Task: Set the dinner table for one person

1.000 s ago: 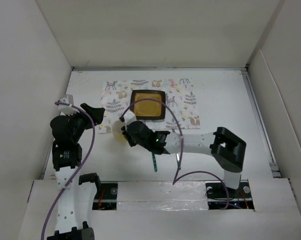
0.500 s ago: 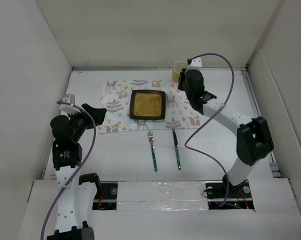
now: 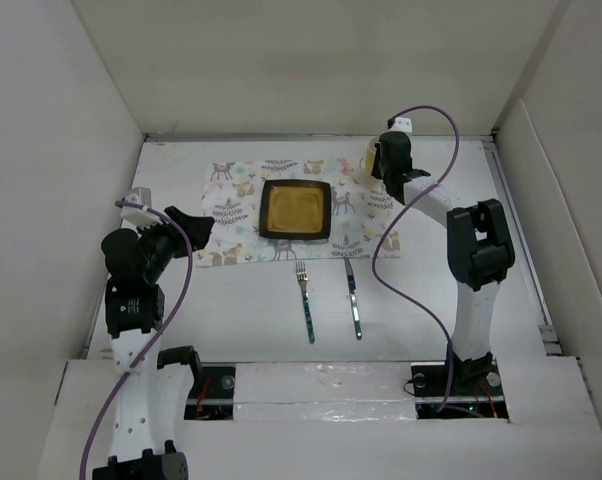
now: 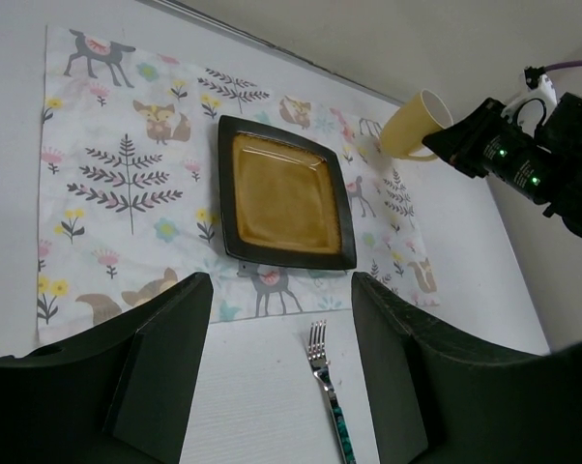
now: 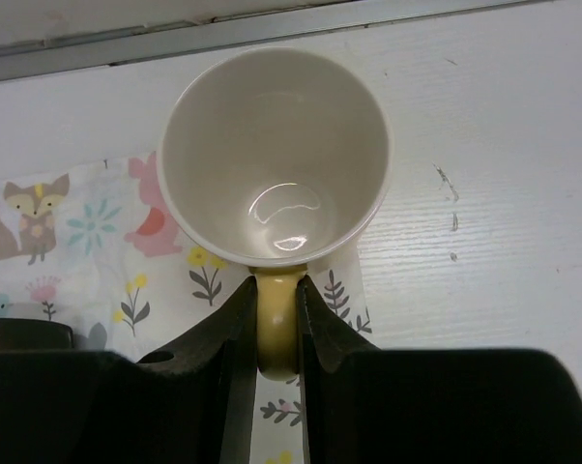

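Right claw [image 5: 276,324] clamped on handle of pale yellow ceramic mug [image 5: 272,164], left claw [image 4: 281,290] apart. Risks tipping if set down half across upper-right edge of printed cloth mat [image 5: 78,232].

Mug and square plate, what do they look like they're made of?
Mug: likely glazed ceramic, yellow outside and cream inside, with a glossy highlight at the bottom. Square plate: probably glazed stoneware, with a dark rim and a shiny amber centre.
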Robot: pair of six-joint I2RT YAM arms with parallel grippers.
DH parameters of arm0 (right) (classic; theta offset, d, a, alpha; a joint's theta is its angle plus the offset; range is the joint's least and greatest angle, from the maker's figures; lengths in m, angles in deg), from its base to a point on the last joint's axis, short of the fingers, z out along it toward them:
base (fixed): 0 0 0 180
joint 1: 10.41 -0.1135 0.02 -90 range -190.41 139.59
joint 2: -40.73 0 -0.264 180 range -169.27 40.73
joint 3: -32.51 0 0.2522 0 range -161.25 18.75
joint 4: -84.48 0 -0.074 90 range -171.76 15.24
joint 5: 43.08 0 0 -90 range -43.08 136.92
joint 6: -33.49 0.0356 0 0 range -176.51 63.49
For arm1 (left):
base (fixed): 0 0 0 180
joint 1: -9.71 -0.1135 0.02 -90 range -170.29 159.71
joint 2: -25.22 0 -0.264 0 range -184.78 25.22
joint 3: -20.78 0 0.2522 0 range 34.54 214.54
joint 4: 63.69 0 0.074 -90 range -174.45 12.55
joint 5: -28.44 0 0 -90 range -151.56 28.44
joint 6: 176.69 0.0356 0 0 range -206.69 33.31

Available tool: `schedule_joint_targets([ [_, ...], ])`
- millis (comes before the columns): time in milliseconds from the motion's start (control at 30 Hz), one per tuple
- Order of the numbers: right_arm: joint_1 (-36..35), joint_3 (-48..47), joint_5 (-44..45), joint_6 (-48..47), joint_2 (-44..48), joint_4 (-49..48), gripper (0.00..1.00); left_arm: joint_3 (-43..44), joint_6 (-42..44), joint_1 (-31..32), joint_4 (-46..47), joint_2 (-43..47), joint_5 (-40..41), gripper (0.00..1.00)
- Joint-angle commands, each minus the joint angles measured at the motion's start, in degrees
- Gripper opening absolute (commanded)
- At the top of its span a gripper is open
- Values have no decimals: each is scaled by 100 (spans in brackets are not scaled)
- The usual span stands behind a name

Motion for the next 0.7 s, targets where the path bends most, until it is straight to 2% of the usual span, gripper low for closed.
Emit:
schedule_joint_targets([
  [0, 23, -558, -50, 52, 6, -717, 0, 13, 56, -26, 259, 5, -94, 56],
  [300, -92, -681, -15, 52, -284, -595, 0, -13, 38, -26, 285, 48, -94, 56],
  [467, -205, -445, 266, 78, -197, -577, 1, -22, 30, -26, 285, 39, -93, 56],
  [600, -206, -295, 363, 35, -48, -551, 23, -5, 38, -26, 286, 83, -58, 56],
  [633, -206, -295, 337, 35, -30, -507, 32, -4, 30, -26, 285, 49, -84, 56],
  [667, -206, -312, 328, 43, -12, -472, 34, -22, 21, -26, 303, 48, -102, 56],
])
